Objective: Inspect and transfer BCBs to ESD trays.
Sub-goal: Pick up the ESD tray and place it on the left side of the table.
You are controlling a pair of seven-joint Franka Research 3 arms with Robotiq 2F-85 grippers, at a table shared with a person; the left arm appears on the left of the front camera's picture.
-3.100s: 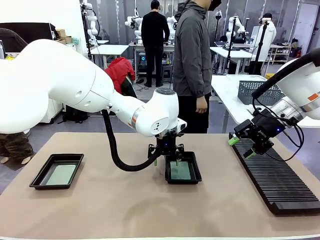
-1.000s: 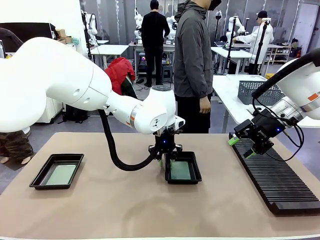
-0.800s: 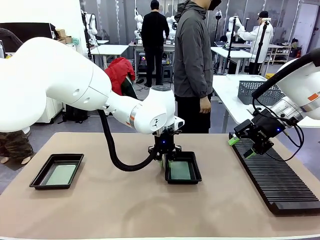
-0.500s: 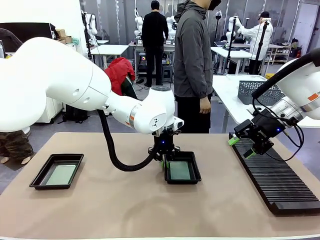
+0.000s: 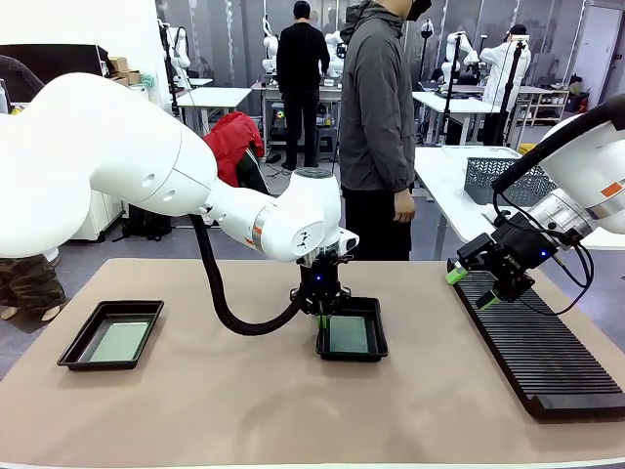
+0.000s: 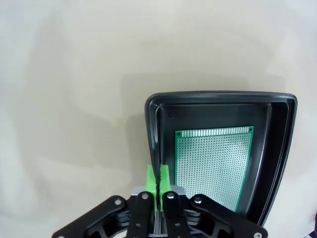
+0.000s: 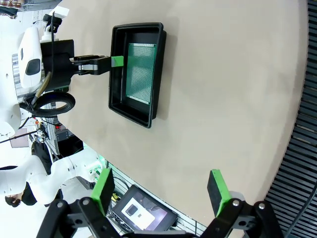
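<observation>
My table (image 5: 195, 401) is covered with a plain tan mat, smooth and bare over most of its width. Beyond its far edge a person in a grey jacket (image 5: 376, 98) stands side-on, turned to the right, and behind that person lie white benches and a grey basket (image 5: 503, 181).

I take the middle ESD tray (image 5: 353, 337) as my landmark. My left gripper (image 5: 320, 315) is pinched on that tray's left rim; in the left wrist view its green pads (image 6: 152, 179) meet on the thin black wall with almost no gap. Inside the tray a green perforated BCB (image 6: 215, 166) lies flat, near the wall away from my pads, with bare black floor showing beyond its gold-edged end.

Well to the left of that tray sits a second ESD tray (image 5: 110, 334) holding a pale grey-green BCB (image 5: 118, 341). Between the two trays the mat is open. To the right of the middle tray there is another open stretch of mat, then a long black ribbed rack (image 5: 537, 347) running toward me along the table's right edge. My right gripper (image 5: 473, 287) hangs above the rack's far end, its jaws spread wide and holding nothing.
</observation>
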